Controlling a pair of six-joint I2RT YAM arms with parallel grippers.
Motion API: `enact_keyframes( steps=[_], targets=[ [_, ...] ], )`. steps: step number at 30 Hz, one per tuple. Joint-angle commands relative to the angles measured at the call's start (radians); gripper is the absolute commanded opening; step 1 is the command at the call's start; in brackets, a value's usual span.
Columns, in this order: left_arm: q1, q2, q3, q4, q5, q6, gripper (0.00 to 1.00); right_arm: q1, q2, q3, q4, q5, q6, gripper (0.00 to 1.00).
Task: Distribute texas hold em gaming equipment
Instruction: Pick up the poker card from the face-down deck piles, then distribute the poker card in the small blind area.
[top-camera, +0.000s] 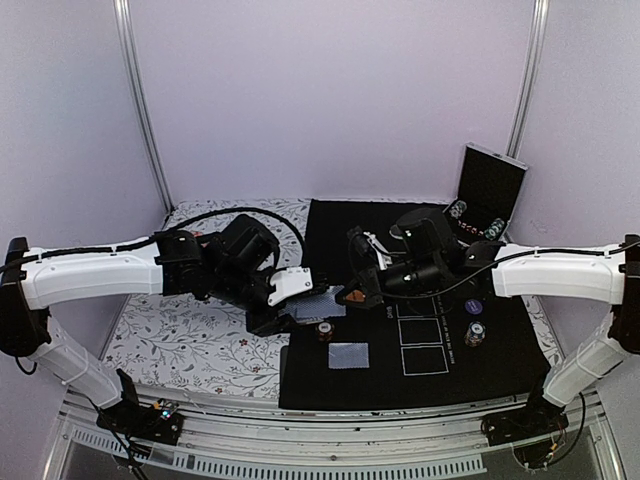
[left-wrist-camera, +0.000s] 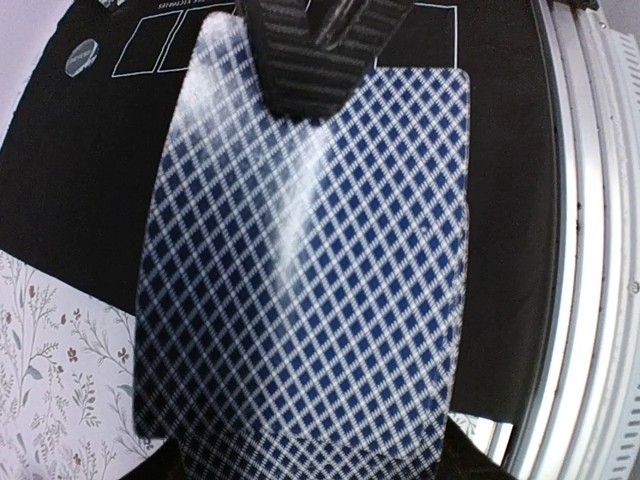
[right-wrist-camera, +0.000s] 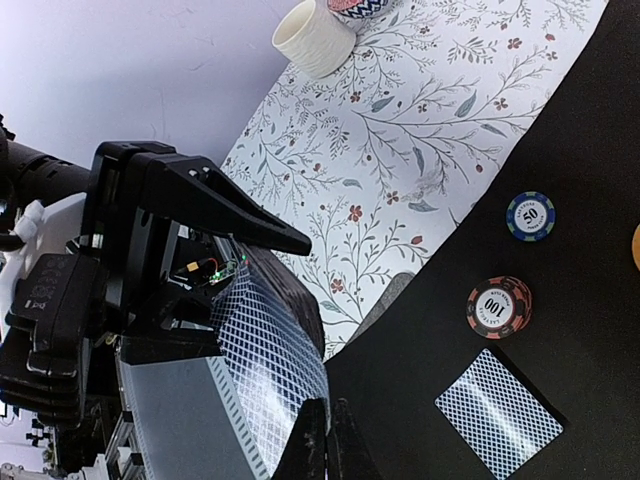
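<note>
Grips the deck (right-wrist-camera: 185, 415) in the left pincer (top-camera: 300, 310); pinches the top card (left-wrist-camera: 310, 280), apparently by its edge, between the right pincer's (right-wrist-camera: 327, 440) closed tips.

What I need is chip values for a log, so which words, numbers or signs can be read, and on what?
"50": on the blue-edged chip on the black mat.
"100": on the red-edged chip.
Ring lettering around both numbers: too small to read.
White lettering printed on the mat by the outlined boxes: blurred, unreadable.
Playing card back: diamond pattern only, no text.
</note>
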Motion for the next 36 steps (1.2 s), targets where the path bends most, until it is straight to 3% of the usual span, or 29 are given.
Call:
enact_keyframes(
  steps=[1,15,20,27,36],
  targets=[
    [0.010,-0.019,-0.002,0.024,0.008,0.006,0.56,0.000,-0.048,0.003,-0.036,0.032,-0.011,0.02],
    [0.010,-0.015,-0.002,0.024,0.010,0.006,0.56,-0.002,-0.146,0.030,-0.139,0.093,-0.040,0.02],
    [0.010,-0.014,-0.002,0.024,0.011,0.006,0.56,-0.061,-0.209,0.045,-0.195,0.104,-0.055,0.02],
    [0.010,-0.018,-0.003,0.022,0.013,0.004,0.57,-0.327,-0.323,0.018,-0.398,0.169,-0.071,0.02],
    [0.010,-0.011,-0.002,0.024,0.021,0.005,0.57,-0.727,-0.381,-0.116,-0.457,0.205,-0.158,0.02]
  ],
)
